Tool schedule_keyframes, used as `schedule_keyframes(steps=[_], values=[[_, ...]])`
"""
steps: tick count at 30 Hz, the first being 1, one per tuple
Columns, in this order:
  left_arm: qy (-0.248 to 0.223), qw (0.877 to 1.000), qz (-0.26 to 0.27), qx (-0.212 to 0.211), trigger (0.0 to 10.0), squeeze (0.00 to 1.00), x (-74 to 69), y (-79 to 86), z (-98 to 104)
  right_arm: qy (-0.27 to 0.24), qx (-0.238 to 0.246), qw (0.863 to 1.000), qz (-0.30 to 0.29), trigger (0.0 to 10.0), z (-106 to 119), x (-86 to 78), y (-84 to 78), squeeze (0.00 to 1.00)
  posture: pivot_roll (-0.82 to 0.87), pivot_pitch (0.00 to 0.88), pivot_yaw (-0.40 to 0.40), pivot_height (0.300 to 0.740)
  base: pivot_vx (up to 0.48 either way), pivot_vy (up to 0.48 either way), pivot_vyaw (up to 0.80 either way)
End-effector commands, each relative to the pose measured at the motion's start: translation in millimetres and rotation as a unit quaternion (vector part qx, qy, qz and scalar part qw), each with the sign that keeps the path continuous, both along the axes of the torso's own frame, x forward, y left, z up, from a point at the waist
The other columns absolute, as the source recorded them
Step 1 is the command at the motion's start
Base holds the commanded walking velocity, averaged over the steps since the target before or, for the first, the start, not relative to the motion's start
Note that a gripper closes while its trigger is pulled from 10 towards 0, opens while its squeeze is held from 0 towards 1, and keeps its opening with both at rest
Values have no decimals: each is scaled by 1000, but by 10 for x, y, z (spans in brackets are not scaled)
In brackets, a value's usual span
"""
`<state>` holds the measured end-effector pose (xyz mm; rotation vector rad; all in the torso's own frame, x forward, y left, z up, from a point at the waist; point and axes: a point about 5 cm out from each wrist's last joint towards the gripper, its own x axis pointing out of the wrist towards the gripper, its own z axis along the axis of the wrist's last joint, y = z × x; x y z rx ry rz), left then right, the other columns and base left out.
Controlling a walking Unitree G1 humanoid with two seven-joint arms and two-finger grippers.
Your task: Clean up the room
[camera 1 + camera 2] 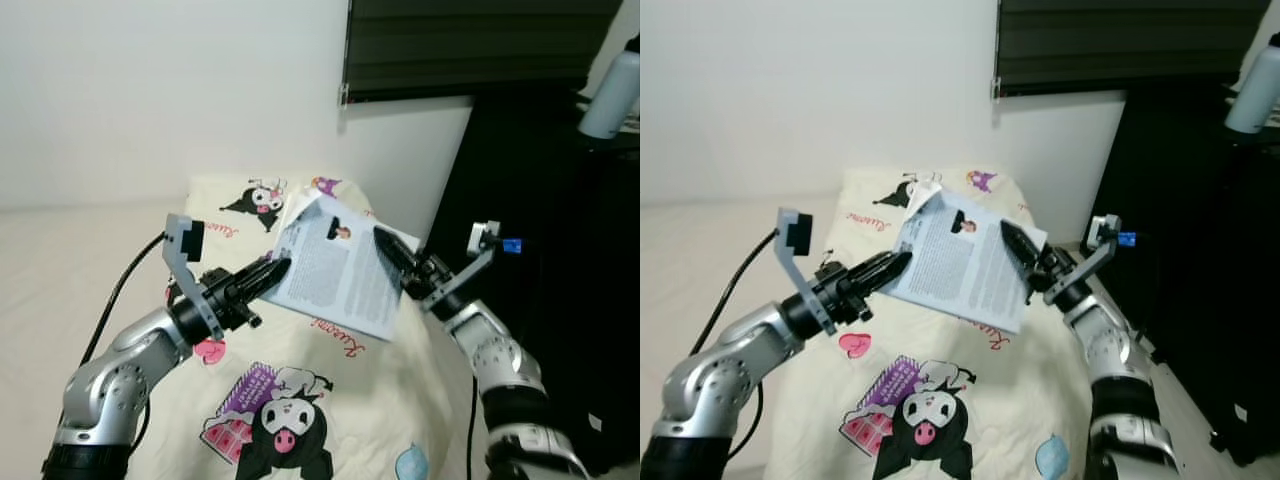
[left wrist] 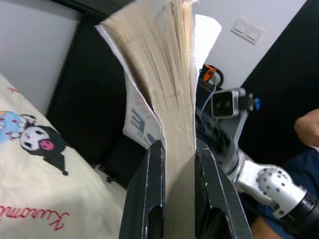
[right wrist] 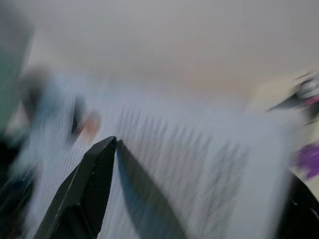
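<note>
White printed pages face up at us as a thick book hangs in the air above the bed (image 1: 380, 400), held between our two arms. Our left hand (image 1: 272, 273) grips its near-left edge; the left wrist view shows the two black fingers (image 2: 149, 194) closed tight on either side of the yellowed page block, with the pages fanning out beyond them. Our right hand (image 1: 390, 255) reaches in from the other side, its fingers lying against the printed page near the right edge. The right wrist view is badly blurred: one black finger (image 3: 89, 189) rests on the lines of text and the other sits far across the frame, so the hand looks spread wide, though we cannot tell whether it has any hold on the paper. One corner of the book curls upward toward the wall (image 1: 150, 90). Beneath it lies a cream bedspread (image 1: 240, 360) printed with black-and-pink cartoon characters. A dark cabinet (image 1: 540, 200) stands to the right of the bed, with a pale bottle (image 1: 612, 90) on top. A dark window blind (image 1: 480, 45) hangs above.
</note>
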<state>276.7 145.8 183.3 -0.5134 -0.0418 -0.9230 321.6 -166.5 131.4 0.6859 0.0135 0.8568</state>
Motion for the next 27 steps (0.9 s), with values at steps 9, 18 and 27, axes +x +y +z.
schedule_keyframes(steps=[9,18,27], values=[[-41,994,-42,-90,10000,0,-51,37,203,0,19,995,94,10000,28,-180,109,0,-108,10,-43,740,0,0,0],[-77,990,-39,-114,10000,0,-60,253,360,1,23,997,67,10000,28,-288,-117,0,-112,10,-44,740,0,0,0],[-103,985,-13,-139,10000,0,-40,463,491,-7,105,994,5,10000,100,-325,-438,0,-127,12,-42,740,0,0,0]])
